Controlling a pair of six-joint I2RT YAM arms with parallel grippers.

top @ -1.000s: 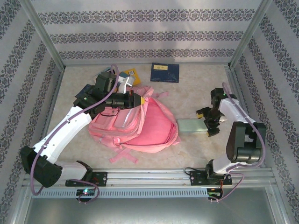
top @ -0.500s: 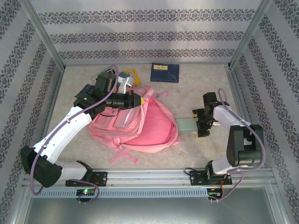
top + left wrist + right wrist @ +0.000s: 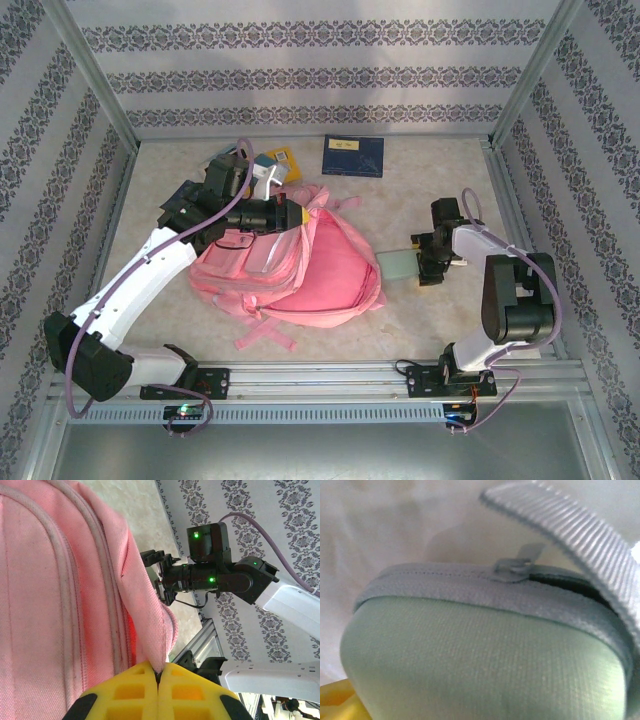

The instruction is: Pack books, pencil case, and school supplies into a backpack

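Pencil case (image 3: pixel 397 266): right gripper (image 3: pixel 427 262) newly advanced, case between its jaws, grip undeterminable; left gripper (image 3: pixel 158 674) clenches backpack (image 3: pixel 330 275) rim, awaiting insertion.

3 walls (image 3: pixel 300 80): grey patterned stripes | tabletop (image 3: pixel 410 170): beige, mottled | frame (image 3: pixel 94 70): metal posts

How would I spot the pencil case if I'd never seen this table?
Find the big pink backpack in the middle of the table. Just to its right lies the pencil case. It's the only pale mint-green soft pouch, with a grey zip.
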